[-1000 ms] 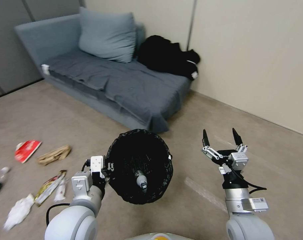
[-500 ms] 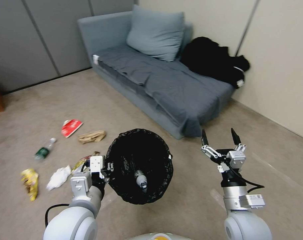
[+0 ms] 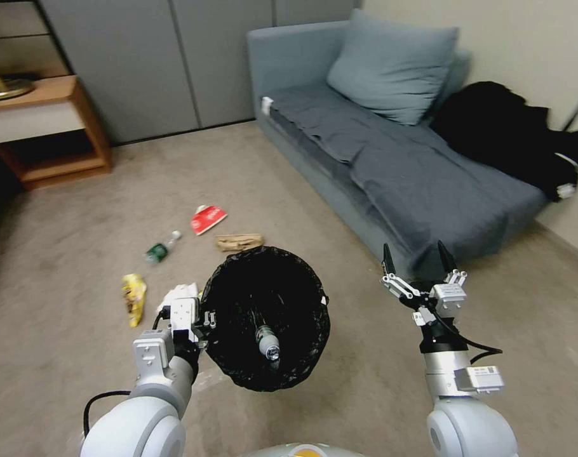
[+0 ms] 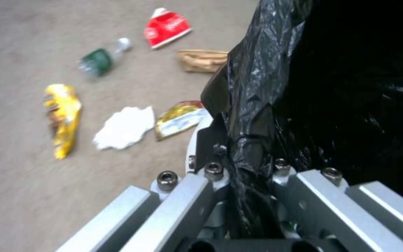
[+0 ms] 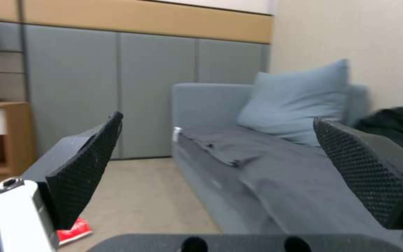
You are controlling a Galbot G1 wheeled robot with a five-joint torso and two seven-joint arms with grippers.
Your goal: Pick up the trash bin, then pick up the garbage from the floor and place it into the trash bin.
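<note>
My left gripper (image 3: 205, 318) is shut on the near left rim of the trash bin (image 3: 265, 317), holding it off the floor; the black liner (image 4: 327, 87) is pinched between its jaws. A clear bottle (image 3: 268, 343) lies inside the bin. On the carpet ahead to the left lies garbage: a red packet (image 3: 208, 219), a brown paper bag (image 3: 239, 242), a green-labelled bottle (image 3: 160, 249) and a yellow wrapper (image 3: 134, 298). The left wrist view adds a white tissue (image 4: 124, 127) and a gold wrapper (image 4: 179, 119). My right gripper (image 3: 415, 255) hangs open and empty, right of the bin.
A grey sofa (image 3: 390, 158) with a pillow (image 3: 390, 70) and black clothing (image 3: 511, 133) stands ahead on the right. A wooden side table (image 3: 47, 127) sits at the far left against grey wall panels (image 3: 143, 57). Bare carpet lies between them.
The camera has swung left, so the sofa slid right in view and the side table came into sight. Both arms and the held bin keep their places relative to me.
</note>
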